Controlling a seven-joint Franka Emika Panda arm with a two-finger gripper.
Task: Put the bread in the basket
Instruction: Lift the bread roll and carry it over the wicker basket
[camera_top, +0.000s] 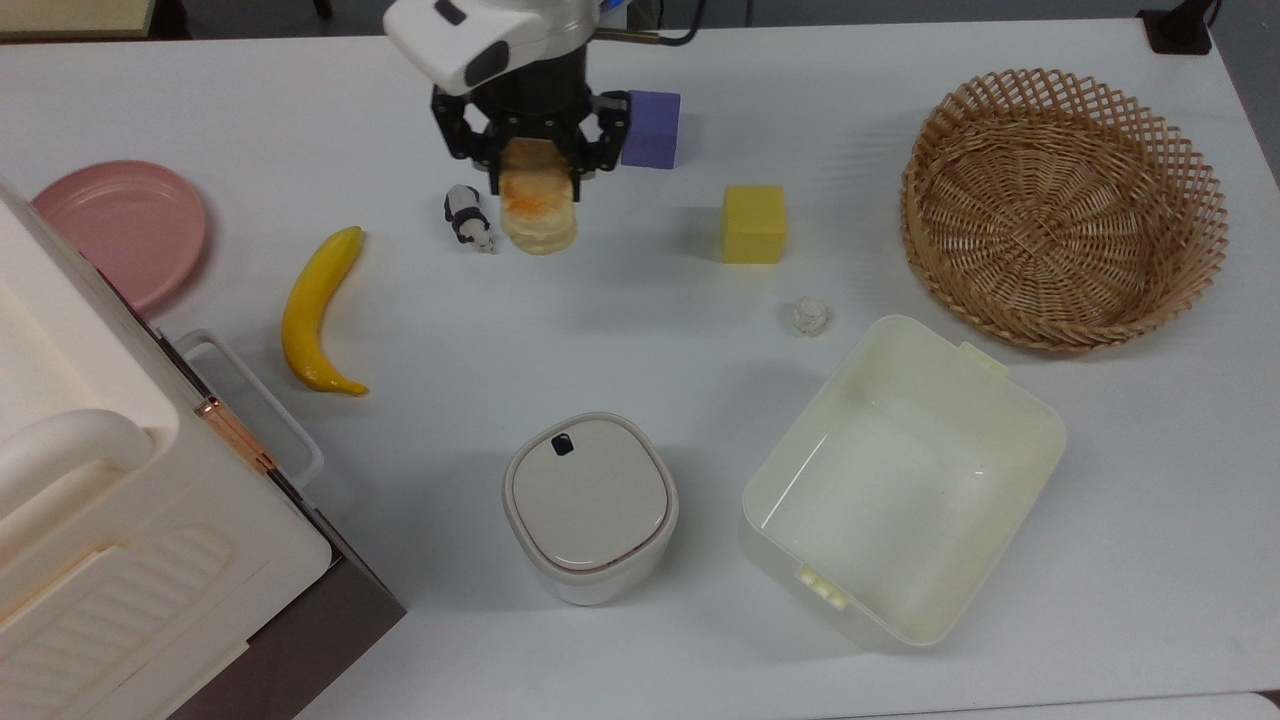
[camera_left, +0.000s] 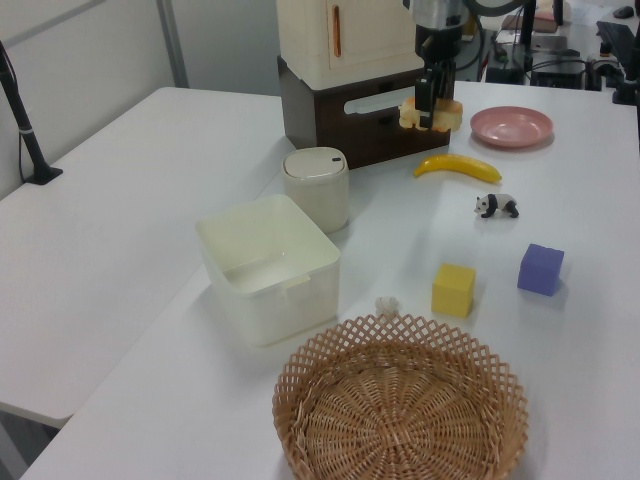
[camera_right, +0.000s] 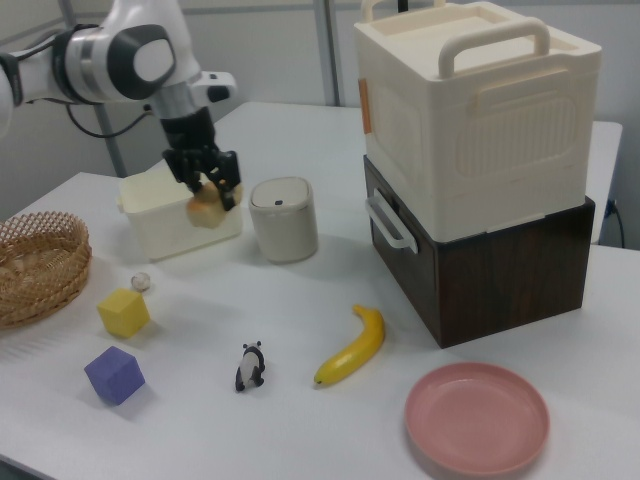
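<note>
Aloft, one pincer (camera_top: 535, 160) clamps one bread (camera_top: 538, 208), well apart from one basket (camera_top: 1065, 205).

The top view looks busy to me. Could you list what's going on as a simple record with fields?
end effector: shut on the bread, held above the table
basket: at the top view's right, nothing in it
between them: yellow cube, purple cube
beside the bread: toy panda
also present: banana, pink plate, cream tub, lidded bin
</note>
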